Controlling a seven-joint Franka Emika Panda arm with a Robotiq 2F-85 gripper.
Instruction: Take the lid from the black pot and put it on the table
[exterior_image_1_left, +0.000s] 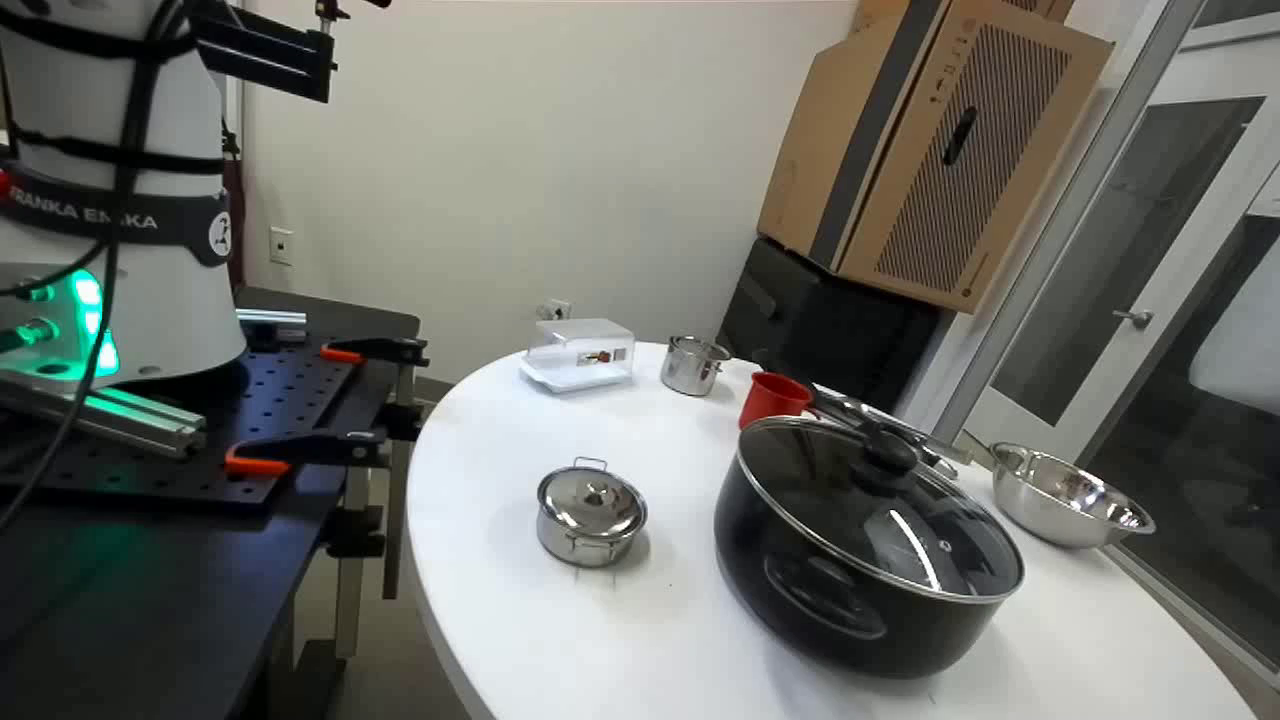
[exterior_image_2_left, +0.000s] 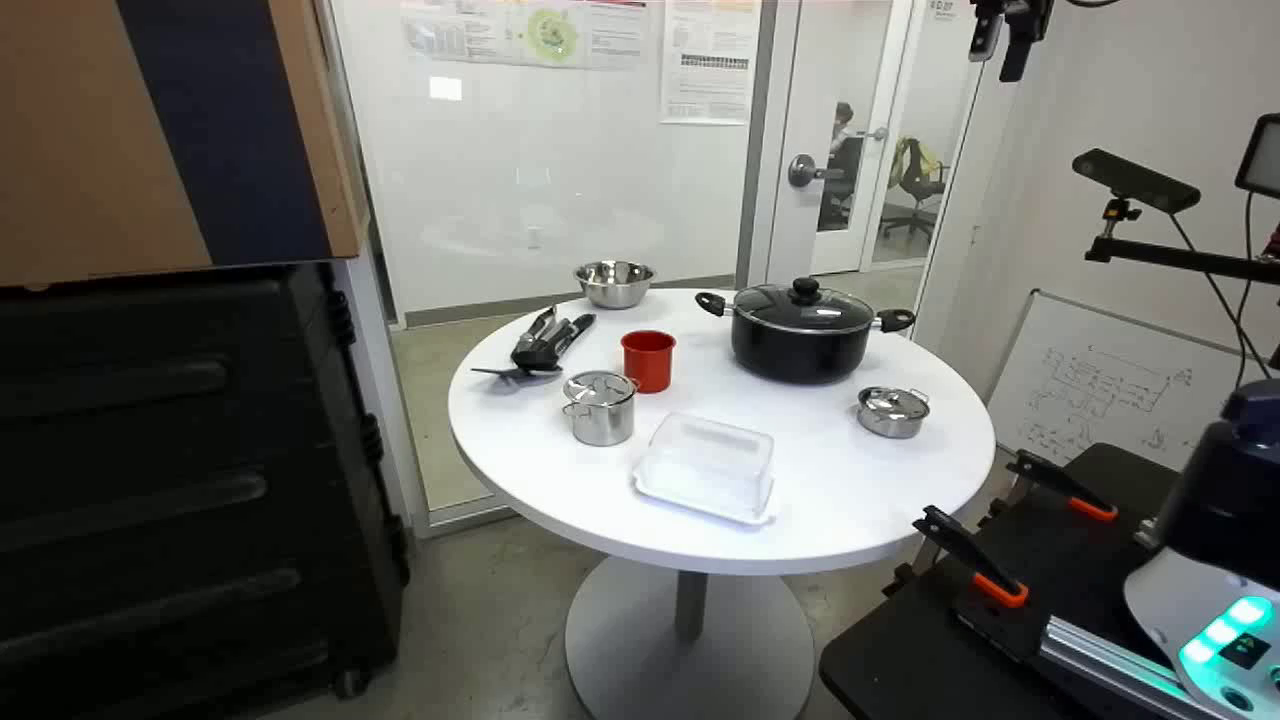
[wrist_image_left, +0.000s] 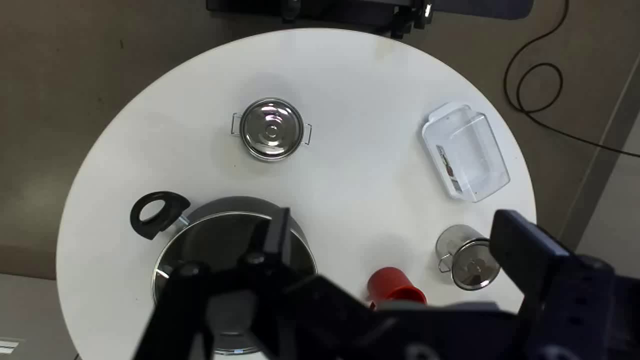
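White counter (wrist_image_left: 360, 165) lies below the tool (wrist_image_left: 393, 220), which hangs empty, jaws wide apart, probably for clearance; lid (exterior_image_2_left: 803, 314), well beneath it, covers the black pot (exterior_image_2_left: 800, 355), knob (exterior_image_2_left: 804, 290) upward, presumably to ease gripping.

Open air lies below the gripper (exterior_image_2_left: 998, 62). From the wrist, bare table (wrist_image_left: 355, 195) shows between the spread fingertips (wrist_image_left: 510, 235); the lidded pot (wrist_image_left: 240, 204) stands past one finger, the canister (wrist_image_left: 452, 241) just inside the other, the cup (wrist_image_left: 387, 282) between. Beyond the tips, a wide gap parts tin (wrist_image_left: 271, 129) and box (wrist_image_left: 472, 157).
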